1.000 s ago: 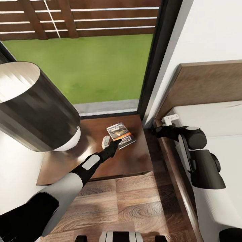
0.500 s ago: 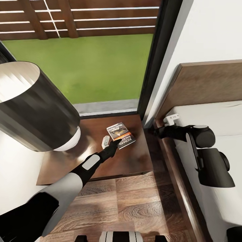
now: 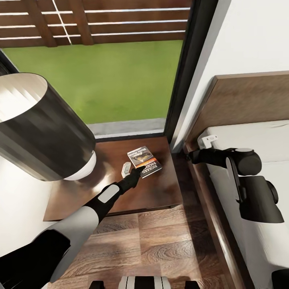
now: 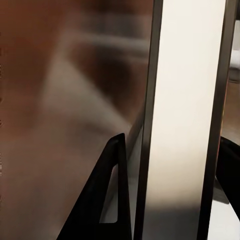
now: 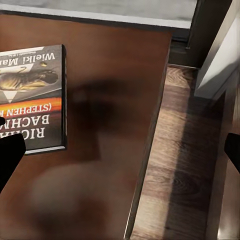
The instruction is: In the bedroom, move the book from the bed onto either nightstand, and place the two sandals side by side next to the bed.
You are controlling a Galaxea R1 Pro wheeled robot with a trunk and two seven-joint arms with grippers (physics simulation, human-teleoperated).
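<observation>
Lying flat on the nightstand [image 3: 160,192], the book [image 3: 144,161] touches the left pincer [image 3: 134,170] (its grip unclear).

Book [image 5: 31,97] flat on nightstand [image 5: 115,75] top, cover up, orange band w/ white lettering. Plank floor [image 5: 172,165] just beside nightstand edge. Dark fingertips [image 5: 10,155] near book.
</observation>
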